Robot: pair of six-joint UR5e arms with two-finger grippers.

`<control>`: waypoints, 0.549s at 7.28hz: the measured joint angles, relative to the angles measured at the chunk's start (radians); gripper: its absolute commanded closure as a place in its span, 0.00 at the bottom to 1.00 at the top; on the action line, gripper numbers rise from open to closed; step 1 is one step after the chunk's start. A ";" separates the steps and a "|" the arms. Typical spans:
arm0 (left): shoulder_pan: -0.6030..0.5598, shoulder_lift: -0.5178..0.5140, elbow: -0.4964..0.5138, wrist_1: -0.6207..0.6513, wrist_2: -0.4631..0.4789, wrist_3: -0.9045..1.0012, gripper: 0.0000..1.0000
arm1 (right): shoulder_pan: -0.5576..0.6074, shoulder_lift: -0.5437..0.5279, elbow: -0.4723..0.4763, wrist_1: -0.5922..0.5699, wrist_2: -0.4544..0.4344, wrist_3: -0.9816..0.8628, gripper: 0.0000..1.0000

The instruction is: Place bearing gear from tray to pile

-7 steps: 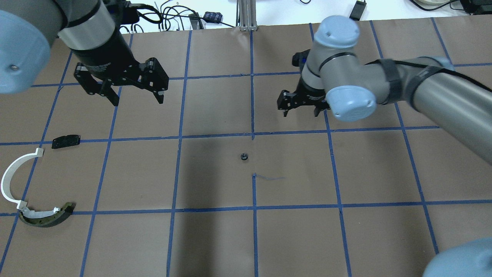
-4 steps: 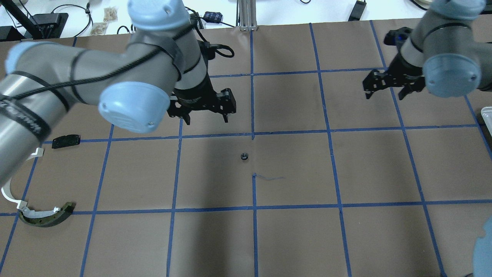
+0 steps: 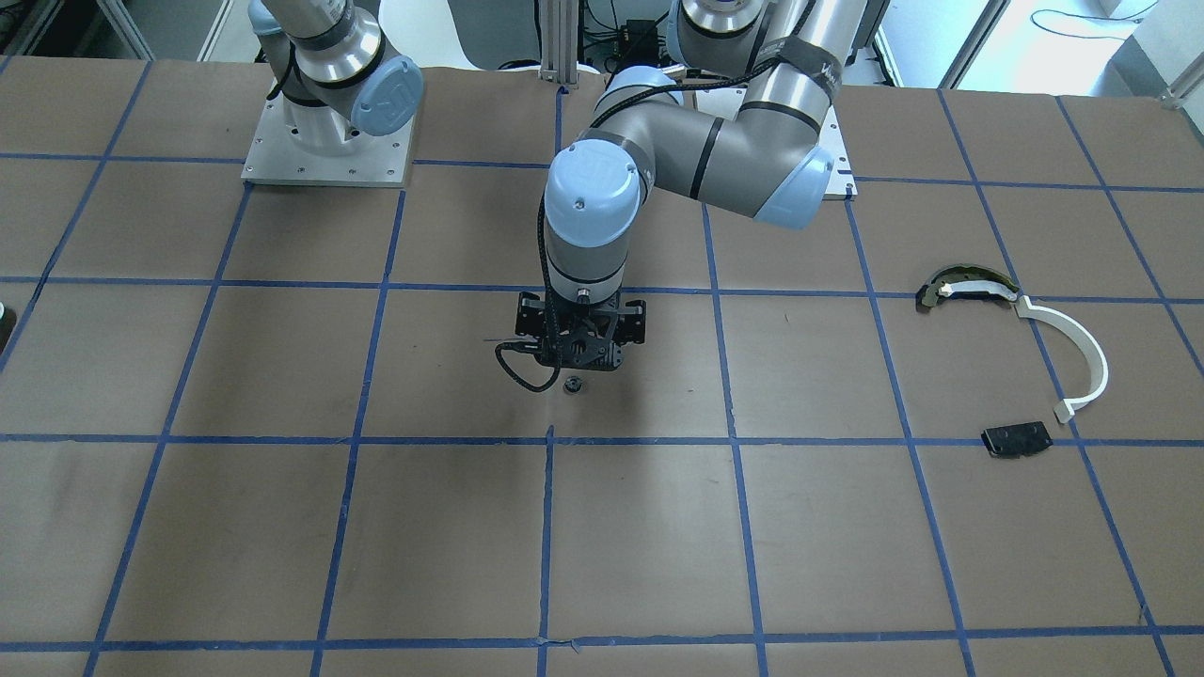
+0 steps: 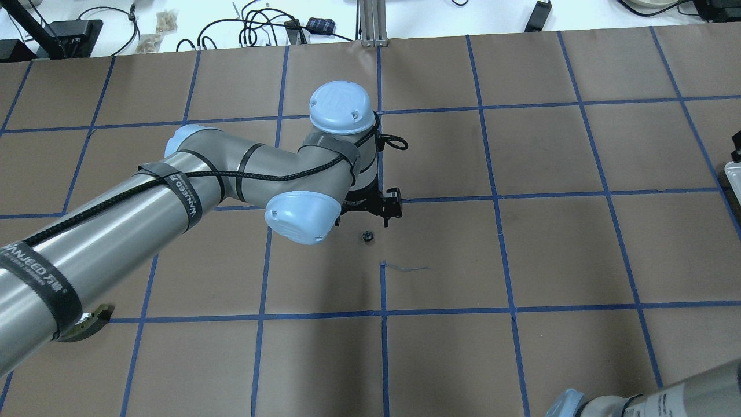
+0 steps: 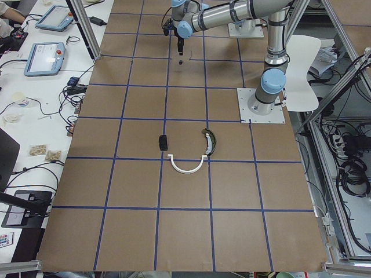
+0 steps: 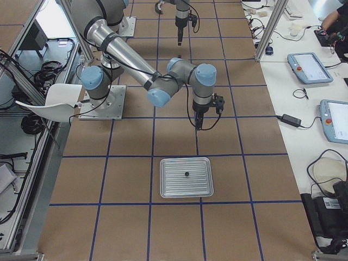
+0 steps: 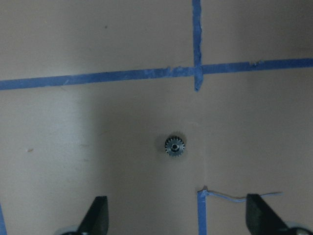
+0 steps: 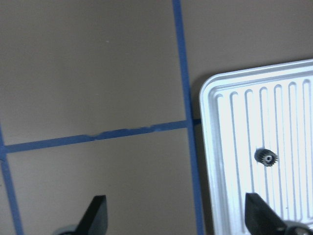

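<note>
A small dark bearing gear [image 4: 367, 236] lies on the brown paper at the table's middle, also in the front view [image 3: 571, 385]. My left gripper [image 7: 176, 220] is open and empty just above it, with the gear [image 7: 174, 146] ahead of its fingertips. A second gear [image 8: 266, 157] lies in the silver tray [image 8: 234, 147]. My right gripper [image 8: 178, 220] is open and empty beside the tray's edge. The pile lies far to my left: a white curved strip [image 3: 1072, 353], an olive-and-white crescent [image 3: 959, 285] and a black plate [image 3: 1016, 439].
The tray [image 6: 163, 179] sits at the table's right end, its corner at the overhead view's edge [image 4: 732, 174]. A loose strand of blue tape [image 4: 405, 268] lies near the gear. Cables and devices line the far side table.
My left arm has swung from the table's left to the middle, over the gear. My right arm has moved off to the right, out of the overhead view, toward the tray.
</note>
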 measured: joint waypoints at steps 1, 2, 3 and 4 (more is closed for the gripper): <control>-0.003 -0.030 0.001 0.032 0.004 -0.002 0.00 | -0.049 0.069 -0.058 -0.001 0.000 -0.043 0.00; -0.004 -0.058 0.003 0.055 0.006 -0.009 0.00 | -0.073 0.138 -0.112 -0.002 0.000 -0.059 0.00; -0.004 -0.079 0.003 0.065 0.007 -0.022 0.00 | -0.083 0.188 -0.146 -0.003 -0.002 -0.061 0.00; -0.004 -0.094 0.004 0.069 0.007 -0.032 0.00 | -0.090 0.221 -0.162 -0.005 -0.003 -0.062 0.00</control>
